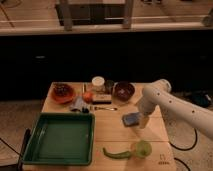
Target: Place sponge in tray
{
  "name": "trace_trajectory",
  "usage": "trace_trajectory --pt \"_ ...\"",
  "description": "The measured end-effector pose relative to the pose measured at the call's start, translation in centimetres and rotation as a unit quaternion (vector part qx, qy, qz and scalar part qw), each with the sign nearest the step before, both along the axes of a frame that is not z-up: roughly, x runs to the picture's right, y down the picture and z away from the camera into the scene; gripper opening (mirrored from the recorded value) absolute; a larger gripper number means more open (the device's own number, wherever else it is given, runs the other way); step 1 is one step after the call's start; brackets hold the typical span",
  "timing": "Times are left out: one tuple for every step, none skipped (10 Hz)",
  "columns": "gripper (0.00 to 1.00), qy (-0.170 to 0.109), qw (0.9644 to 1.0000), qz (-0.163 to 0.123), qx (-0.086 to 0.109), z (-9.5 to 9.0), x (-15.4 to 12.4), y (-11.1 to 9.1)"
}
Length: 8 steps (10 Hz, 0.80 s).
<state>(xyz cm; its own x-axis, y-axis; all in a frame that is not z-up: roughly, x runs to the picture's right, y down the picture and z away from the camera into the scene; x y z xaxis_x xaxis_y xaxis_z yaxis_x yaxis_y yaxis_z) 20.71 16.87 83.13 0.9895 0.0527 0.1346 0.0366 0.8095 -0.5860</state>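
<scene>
The gripper (pixel 143 121) is hanging low over the wooden table (pixel 112 131), right of centre, with its fingers spread apart. It is just at the right edge of the blue sponge (pixel 131 119) — contact not discernible. The sponge is lying flat on the table, well apart from the green tray (pixel 60 140), which is sitting at the front left.

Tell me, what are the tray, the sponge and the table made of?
Tray: looks like moulded plastic, dark green, with a slight sheen inside.
Sponge: probably soft foam, matte blue, rounded corners; it lies by the gripper, right of the tray.
Table: likely wood, pale tan, matte, with seam lines.
</scene>
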Motion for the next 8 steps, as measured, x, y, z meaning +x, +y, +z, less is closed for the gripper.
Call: trace_trajectory --pt "0.80 0.000 1.0000 0.003 -0.001 0.3 -0.1 0.2" --pt "0.80 -0.001 1.0000 0.005 -0.001 0.5 0.0 0.3" --pt "0.80 -0.001 1.0000 0.007 -0.001 0.8 -0.1 0.4" --pt "0.80 -0.001 1.0000 0.008 -0.001 1.1 -0.1 0.6" --pt "0.80 -0.001 1.0000 0.009 -0.002 1.3 -0.1 0.8" --pt "0.80 -0.002 1.0000 0.009 -0.003 1.6 -0.2 0.9" --pt "0.80 -0.002 0.9999 0.010 -0.003 1.6 -0.2 0.9" --pt "0.80 -0.004 0.9999 0.015 -0.005 1.7 -0.1 1.1"
